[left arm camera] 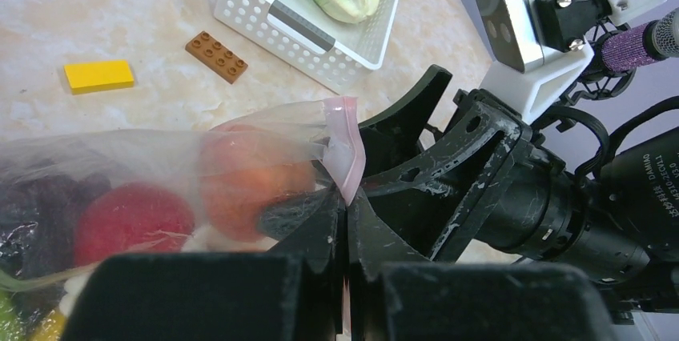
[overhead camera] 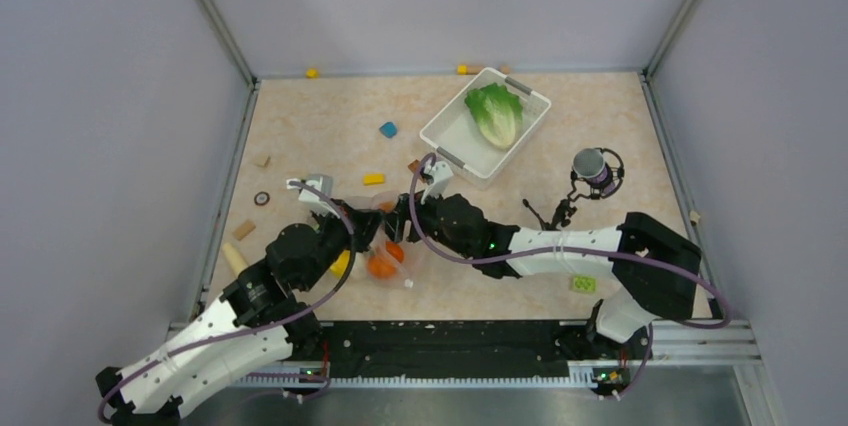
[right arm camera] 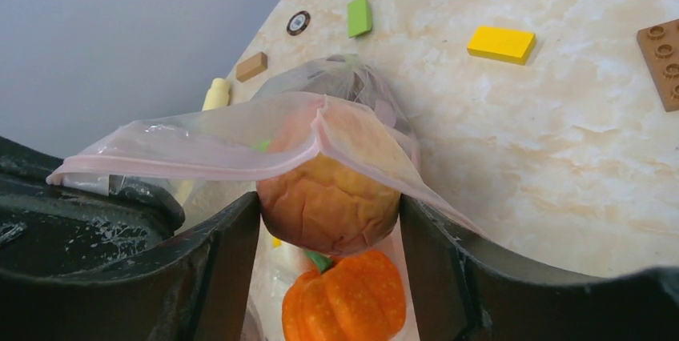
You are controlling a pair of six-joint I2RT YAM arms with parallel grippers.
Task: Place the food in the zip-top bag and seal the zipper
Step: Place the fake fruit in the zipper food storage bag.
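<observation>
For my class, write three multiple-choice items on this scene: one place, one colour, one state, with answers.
1. The lettuce lies: A in the white basket; B on the table; C on the rail.
2. The zip-top bag's zipper is: A blue; B pinkish; C green.
3. The left jaws are: A wide open; B shut on the zipper; C shut on a block.
Answers: 1 A, the basket's walls surround it. 2 B, the strip at the bag's mouth looks pink. 3 B, they meet with the strip pinched between.
</observation>
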